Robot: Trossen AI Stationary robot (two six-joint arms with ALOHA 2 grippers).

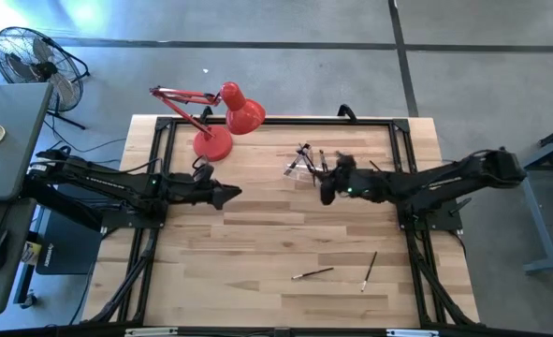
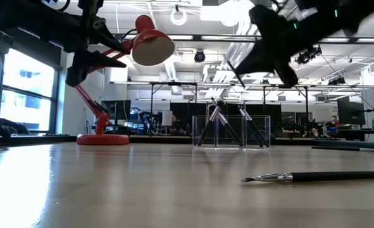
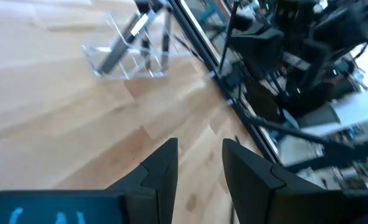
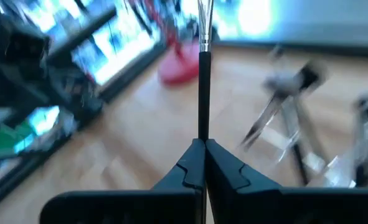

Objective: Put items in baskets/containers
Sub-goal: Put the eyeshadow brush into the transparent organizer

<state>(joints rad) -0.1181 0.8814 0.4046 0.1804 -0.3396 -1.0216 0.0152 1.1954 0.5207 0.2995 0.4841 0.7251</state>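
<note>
Pinched tight in the right gripper [image 4: 203, 155], a brush [image 4: 203, 93] next needs dropping into the clear holder [image 1: 301, 165]; left gripper [image 3: 199, 163] waits, jaws apart.

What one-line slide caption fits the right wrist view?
Right gripper shut on a brush, near the clear holder.

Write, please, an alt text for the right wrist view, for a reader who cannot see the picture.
The right gripper is shut on a thin dark brush, which sticks out straight ahead with its silver collar and bristles farthest from the fingers. Beyond it, blurred, lie the wooden table, a clear holder with brushes leaning in it, and the red lamp base.
</note>
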